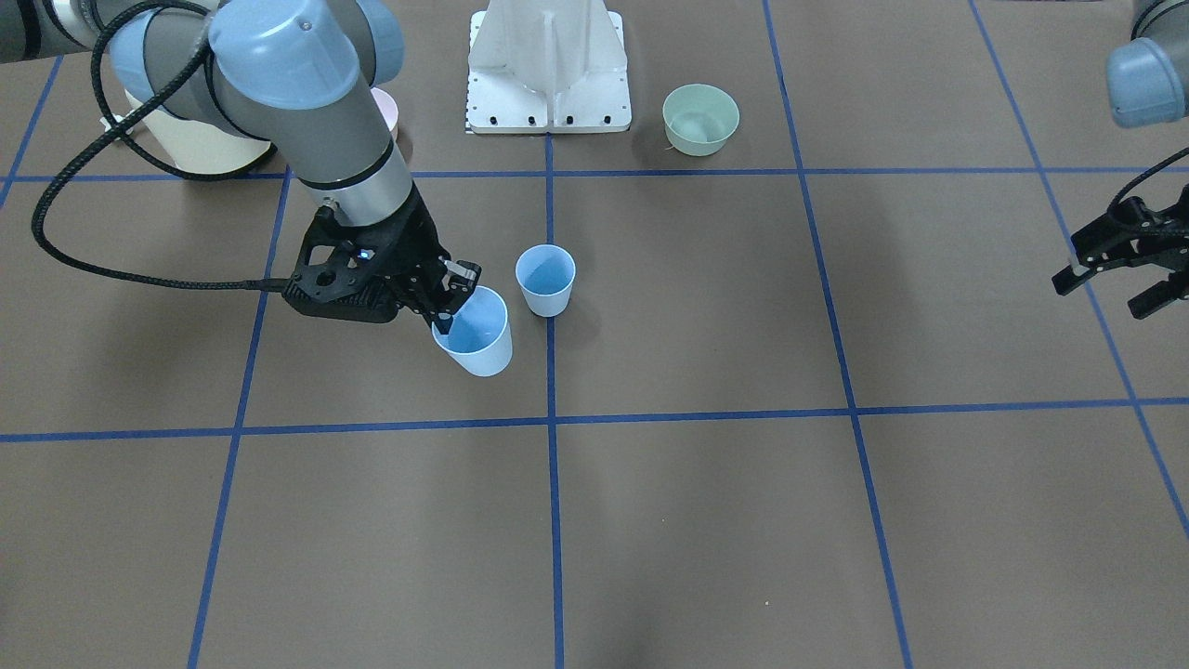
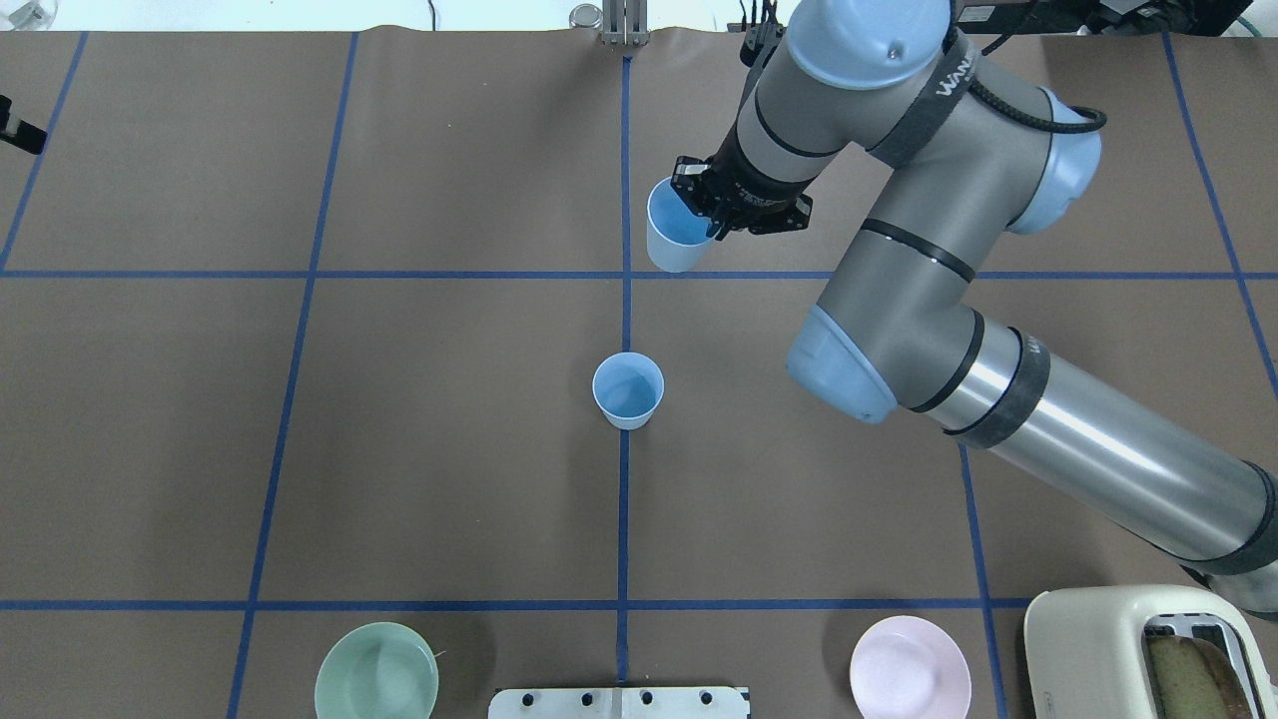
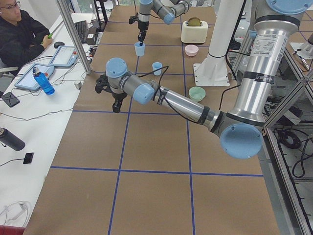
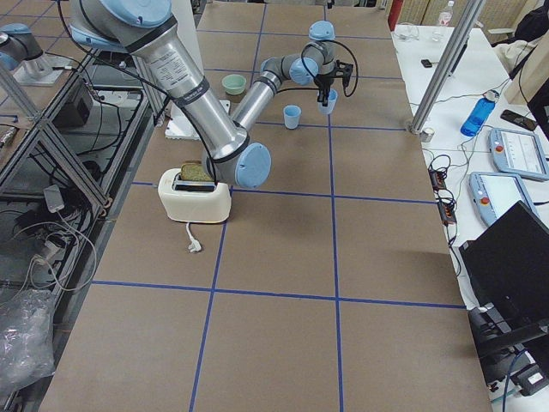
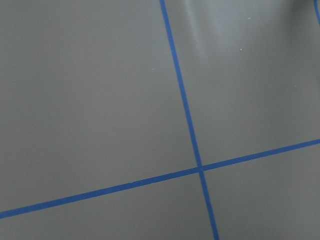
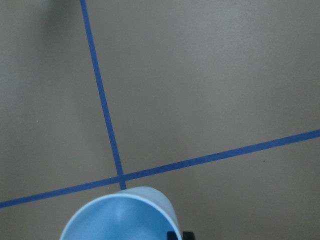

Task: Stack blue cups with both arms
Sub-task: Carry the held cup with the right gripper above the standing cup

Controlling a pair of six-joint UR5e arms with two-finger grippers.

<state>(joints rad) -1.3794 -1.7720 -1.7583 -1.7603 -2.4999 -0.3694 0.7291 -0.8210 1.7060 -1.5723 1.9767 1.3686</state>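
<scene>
My right gripper (image 1: pixel 455 299) is shut on the rim of one blue cup (image 1: pixel 476 336), one finger inside and one outside, holding it tilted above the table. The same gripper (image 2: pixel 705 212) and cup (image 2: pixel 671 238) show in the overhead view, and the cup's rim (image 6: pixel 120 216) fills the bottom of the right wrist view. The second blue cup (image 1: pixel 545 279) stands upright and free on the centre tape line (image 2: pixel 627 389), closer to the robot's base. My left gripper (image 1: pixel 1110 290) is open and empty, far off to the side. The left wrist view shows only table and tape.
A green bowl (image 1: pixel 700 118) and a pink bowl (image 2: pixel 910 667) sit near the white base (image 1: pixel 548 84). A cream toaster (image 2: pixel 1138 654) with bread stands under the right arm. An operator (image 3: pixel 19 29) sits at a white desk alongside the table.
</scene>
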